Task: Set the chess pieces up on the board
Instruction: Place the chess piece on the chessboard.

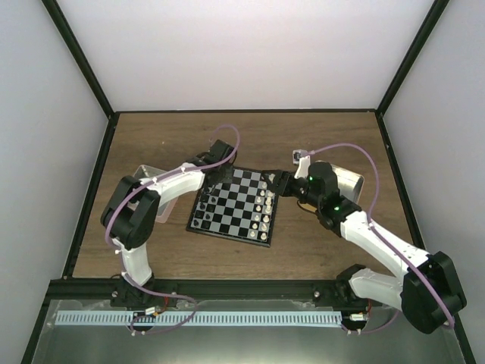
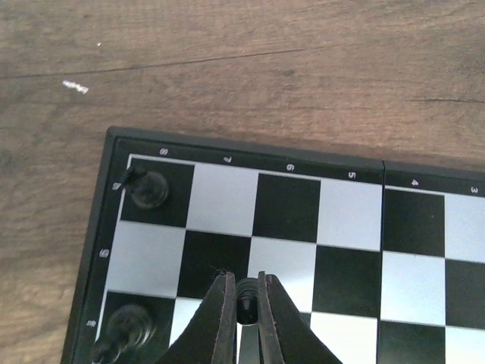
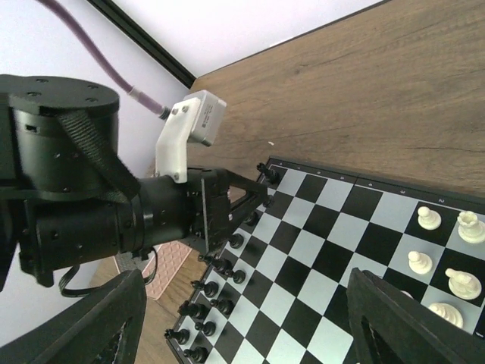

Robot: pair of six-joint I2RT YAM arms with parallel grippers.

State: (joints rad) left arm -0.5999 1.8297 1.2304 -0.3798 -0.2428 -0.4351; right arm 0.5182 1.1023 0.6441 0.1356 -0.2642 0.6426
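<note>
One brown wooden table (image 1: 174, 136) takes up the floor between white walls. The left arm (image 1: 148, 208) bends from its near base toward the far left corner of the board. The right arm (image 1: 379, 243) stretches from the near right toward the board's far right side. A pale tray (image 1: 356, 180) lies on the right of the table, partly hidden behind the right arm.

The board (image 1: 231, 214) sits at mid-table between the two arms, flat, with its black rim showing most of the way round.

The left gripper (image 2: 247, 292) hangs over the squares near the far left corner. Its fingers (image 2: 220, 322) are pressed nearly together and pinch one of the black chess pieces (image 2: 247, 297) between their tips. That piece is held clear of the square under it. The right gripper (image 3: 246, 280) hovers at the right side of the board with its fingers (image 3: 409, 326) spread wide and nothing between them.

More black pieces stand in two lines along the left side of the board. One stands on the dark square in the far left corner. A second stands on a dark square by the same edge, a little nearer. The white pieces (image 3: 439, 254) stand along the right side, well apart from the black ones.
</note>
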